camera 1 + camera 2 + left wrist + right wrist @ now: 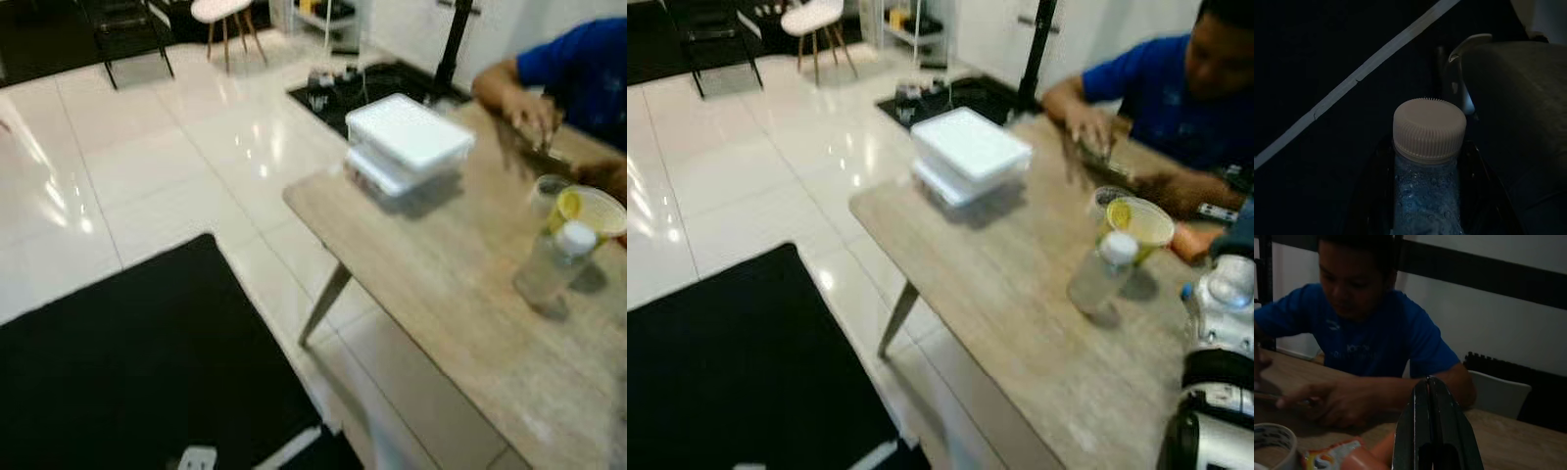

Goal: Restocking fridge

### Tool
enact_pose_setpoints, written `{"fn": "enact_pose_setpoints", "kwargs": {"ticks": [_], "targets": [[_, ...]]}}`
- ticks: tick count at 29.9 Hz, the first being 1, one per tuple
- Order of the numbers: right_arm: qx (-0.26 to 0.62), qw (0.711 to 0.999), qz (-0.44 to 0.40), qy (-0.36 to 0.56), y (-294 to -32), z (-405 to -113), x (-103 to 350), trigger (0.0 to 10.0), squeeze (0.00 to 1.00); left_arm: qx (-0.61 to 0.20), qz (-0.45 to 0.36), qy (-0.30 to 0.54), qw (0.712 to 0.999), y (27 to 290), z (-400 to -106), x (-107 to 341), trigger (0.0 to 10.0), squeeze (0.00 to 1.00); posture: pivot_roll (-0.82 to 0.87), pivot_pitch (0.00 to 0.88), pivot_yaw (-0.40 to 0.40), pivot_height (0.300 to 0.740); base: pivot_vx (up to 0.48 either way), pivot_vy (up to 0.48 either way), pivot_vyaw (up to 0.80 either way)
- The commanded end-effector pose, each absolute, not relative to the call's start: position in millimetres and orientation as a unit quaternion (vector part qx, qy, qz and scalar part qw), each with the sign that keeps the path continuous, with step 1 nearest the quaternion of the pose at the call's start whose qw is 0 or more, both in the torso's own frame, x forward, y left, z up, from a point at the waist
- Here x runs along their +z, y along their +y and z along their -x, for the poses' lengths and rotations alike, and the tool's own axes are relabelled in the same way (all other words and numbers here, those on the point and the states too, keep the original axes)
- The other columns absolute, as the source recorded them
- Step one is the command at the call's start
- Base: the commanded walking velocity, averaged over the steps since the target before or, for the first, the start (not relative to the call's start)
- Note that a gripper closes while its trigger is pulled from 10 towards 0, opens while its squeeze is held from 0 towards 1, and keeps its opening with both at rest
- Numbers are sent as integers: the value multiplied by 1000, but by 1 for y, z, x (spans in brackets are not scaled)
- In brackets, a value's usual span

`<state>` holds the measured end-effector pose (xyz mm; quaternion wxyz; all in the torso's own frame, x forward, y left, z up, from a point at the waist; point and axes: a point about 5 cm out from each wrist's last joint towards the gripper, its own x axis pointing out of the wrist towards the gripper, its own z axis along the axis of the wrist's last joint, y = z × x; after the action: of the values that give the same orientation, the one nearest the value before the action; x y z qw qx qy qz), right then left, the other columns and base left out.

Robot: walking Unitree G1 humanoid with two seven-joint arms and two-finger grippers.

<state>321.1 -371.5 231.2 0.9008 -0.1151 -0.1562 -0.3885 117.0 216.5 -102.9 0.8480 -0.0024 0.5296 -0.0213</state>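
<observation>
A wooden table (1019, 323) stood at the right of the scene over a white tiled floor (147, 166), with a black mat (127, 382) on the near left. On the far part of the table lay two stacked white boxes (970, 155). Nearer and more to the right, a clear bottle with a white cap (1102, 272) stood just beside a yellow bowl (1138, 223). A person in a blue shirt (1156, 98) sat at the far right side, both hands on the table. The left gripper (1425, 196) hung low in the dark, and its black fingers pinched a water bottle (1427, 161) with a white ribbed cap. The right gripper (1432, 431) was over the table near the person, with its fingers pressed together and holding nothing.
</observation>
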Motion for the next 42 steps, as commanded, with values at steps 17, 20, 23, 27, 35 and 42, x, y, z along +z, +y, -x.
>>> {"fn": "enact_pose_setpoints", "kwargs": {"ticks": [17, 20, 23, 27, 35, 42], "targets": [[-382, 914, 134, -19, -397, -311, 196, 10000, 1000, -35, 21, 544, 838, 206, -99, -109, 10000, 0, -42, 182, -33, 740, 0, 0, 0], [-393, 909, 133, -20, -410, -304, 204, 10000, 1000, -37, 18, 551, 834, 209, -93, -110, 10000, 0, -45, 191, -30, 740, 0, 0, 0], [-392, 912, 121, -9, -415, -300, 203, 10000, 1000, -39, 16, 554, 831, 211, -89, -110, 10000, 0, -43, 208, -28, 740, 0, 0, 0], [-373, 925, 77, 16, -418, -299, 195, 10000, 1000, -42, 13, 555, 831, 212, -87, -110, 10000, 0, -41, 226, -23, 740, 0, 0, 0], [-324, 945, -20, 26, -415, -303, 189, 10000, 1000, -54, 8, 552, 832, 215, -83, -110, 10000, 0, -36, 274, -6, 740, 0, 0, 0], [-342, 938, -36, 38, -429, -294, 197, 10000, 0, -61, 2, 555, 830, 221, -76, -109, 10000, 0, -36, 308, 3, 740, 0, 0, 0]]}}
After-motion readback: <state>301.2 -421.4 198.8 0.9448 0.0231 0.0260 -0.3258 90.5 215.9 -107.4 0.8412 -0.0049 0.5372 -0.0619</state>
